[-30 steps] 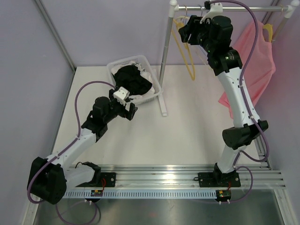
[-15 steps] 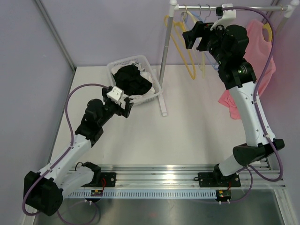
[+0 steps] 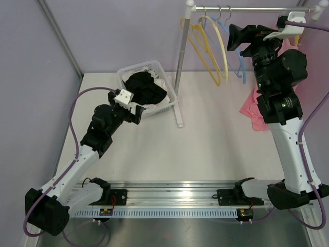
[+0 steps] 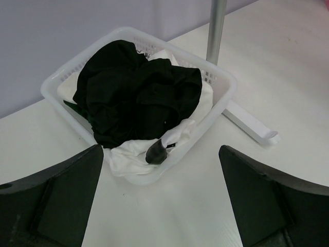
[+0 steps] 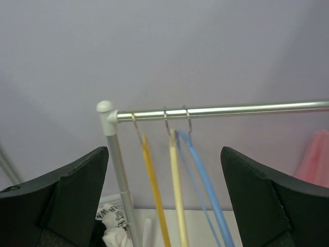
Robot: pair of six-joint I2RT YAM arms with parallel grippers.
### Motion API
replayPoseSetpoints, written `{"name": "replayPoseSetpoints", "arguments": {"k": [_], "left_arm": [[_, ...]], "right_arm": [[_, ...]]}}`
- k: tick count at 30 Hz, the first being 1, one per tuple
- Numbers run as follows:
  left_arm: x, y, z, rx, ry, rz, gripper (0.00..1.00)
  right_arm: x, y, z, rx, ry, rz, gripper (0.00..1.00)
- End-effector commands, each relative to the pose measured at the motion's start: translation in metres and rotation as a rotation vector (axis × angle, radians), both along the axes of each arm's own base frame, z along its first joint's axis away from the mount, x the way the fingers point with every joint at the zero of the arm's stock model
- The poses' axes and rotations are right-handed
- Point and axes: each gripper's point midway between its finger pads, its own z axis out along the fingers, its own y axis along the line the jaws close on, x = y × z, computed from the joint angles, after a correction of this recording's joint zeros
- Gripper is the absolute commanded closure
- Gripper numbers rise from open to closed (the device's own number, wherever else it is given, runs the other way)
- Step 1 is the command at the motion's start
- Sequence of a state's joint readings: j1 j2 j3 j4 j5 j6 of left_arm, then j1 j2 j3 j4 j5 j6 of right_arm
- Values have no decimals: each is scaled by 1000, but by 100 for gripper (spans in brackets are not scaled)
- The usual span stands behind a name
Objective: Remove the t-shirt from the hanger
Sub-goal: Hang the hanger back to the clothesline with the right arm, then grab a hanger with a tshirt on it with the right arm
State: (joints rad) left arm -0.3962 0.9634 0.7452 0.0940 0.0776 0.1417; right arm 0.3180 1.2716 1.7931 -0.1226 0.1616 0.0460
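The pink t-shirt (image 3: 250, 110) hangs at the right end of the rail (image 3: 247, 9), mostly hidden behind my right arm; its edge shows in the right wrist view (image 5: 316, 159). Its yellow hanger (image 3: 295, 37) peeks out by the arm. My right gripper (image 3: 240, 37) is open and empty, held up near the rail, left of the shirt. In its wrist view (image 5: 164, 198) it faces three bare hangers. My left gripper (image 3: 134, 115) is open and empty, well above the table just in front of the basket (image 3: 172, 98), as the left wrist view (image 4: 162, 206) shows.
Bare yellow (image 3: 198, 49), cream (image 3: 222, 46) and blue (image 3: 237, 64) hangers hang on the rail. The rack's upright post (image 3: 181, 62) stands beside the white basket (image 4: 222, 82), which holds black clothes (image 4: 139, 87) and white clothes (image 4: 131, 157).
My right arm has swung right along the rail, from the yellow hanger to near the pink shirt. My left arm has risen a little and moved slightly left.
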Motion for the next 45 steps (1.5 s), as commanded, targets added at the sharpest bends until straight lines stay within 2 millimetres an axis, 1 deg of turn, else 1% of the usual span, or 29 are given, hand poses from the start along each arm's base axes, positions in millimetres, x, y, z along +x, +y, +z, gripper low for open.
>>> {"name": "replayPoseSetpoints", "arguments": {"k": [1, 2, 3, 4, 5, 7, 8, 11, 15, 16, 18, 19, 20, 22, 23, 24, 25, 26, 27, 28, 29, 30, 31, 34, 37, 39, 41, 42, 45], "left_arm": [[8, 11, 3, 19, -27, 71, 1], [7, 13, 1, 21, -40, 72, 1], [9, 18, 5, 4, -83, 101, 1], [4, 21, -3, 0, -90, 109, 1], [1, 22, -3, -10, -104, 107, 1], [-4, 20, -3, -16, -119, 87, 1], [-8, 22, 2, -26, -131, 87, 1], [-14, 18, 1, -24, -139, 52, 1], [-17, 16, -9, -12, -144, 33, 1], [-17, 14, -12, -6, -142, 20, 1], [-15, 13, -19, 5, -131, 15, 1], [-14, 13, -21, 14, -128, 17, 1], [-13, 13, -20, 15, -129, 17, 1], [-9, 13, -24, 26, -115, 25, 1], [-9, 14, -24, 27, -114, 28, 1], [-8, 14, -27, 29, -110, 28, 1], [-8, 13, -27, 32, -110, 28, 1], [-8, 13, -28, 33, -110, 23, 1], [-8, 13, -27, 32, -113, 23, 1], [-10, 12, -28, 36, -115, 18, 1], [-10, 12, -28, 38, -121, 15, 1], [-11, 12, -27, 42, -127, 12, 1], [-13, 11, -31, 50, -128, -1, 1], [-19, 10, -25, 38, -170, -21, 1], [-19, 9, -29, 51, -174, -30, 1], [-15, 7, -33, 56, -152, -31, 1], [-13, 6, -36, 59, -133, -32, 1], [-13, 6, -37, 62, -126, -32, 1], [-15, 5, -38, 59, -129, -44, 1]], "right_arm": [[10, -43, 9, -7, 2, -254, 4], [14, -50, -1, -39, 59, -297, 4], [8, -64, 9, -35, 63, -372, 4], [18, -66, -7, -73, 128, -401, 4], [20, -68, -9, -89, 149, -420, 2], [21, -73, -11, -101, 171, -443, 2], [20, -73, -13, -109, 184, -439, 2], [16, -79, -15, -106, 198, -448, 1], [13, -100, -18, -57, 218, -470, 1], [13, -118, -21, -44, 230, -507, 1], [14, -127, -21, -19, 235, -492, 1], [18, -136, -28, 4, 263, -497, 1], [19, -155, -32, 40, 274, -526, 1], [28, -174, -40, 56, 302, -522, 3], [28, -195, -42, 73, 309, -555, 3], [39, -197, -48, 91, 325, -518, 4], [43, -202, -53, 99, 341, -512, 8], [46, -217, -57, 116, 349, -527, 11], [51, -219, -59, 112, 356, -511, 11], [63, -224, -68, 111, 374, -513, 12], [68, -228, -72, 102, 382, -516, 15], [78, -237, -82, 102, 403, -529, 16], [82, -239, -83, 101, 401, -533, 17], [95, -248, -93, 111, 413, -531, 23], [108, -250, -98, 131, 397, -514, 28], [115, -257, -103, 143, 402, -535, 28], [118, -265, -108, 138, 410, -574, 27], [118, -273, -111, 142, 412, -619, 27], [115, -283, -112, 134, 403, -679, 27]]}}
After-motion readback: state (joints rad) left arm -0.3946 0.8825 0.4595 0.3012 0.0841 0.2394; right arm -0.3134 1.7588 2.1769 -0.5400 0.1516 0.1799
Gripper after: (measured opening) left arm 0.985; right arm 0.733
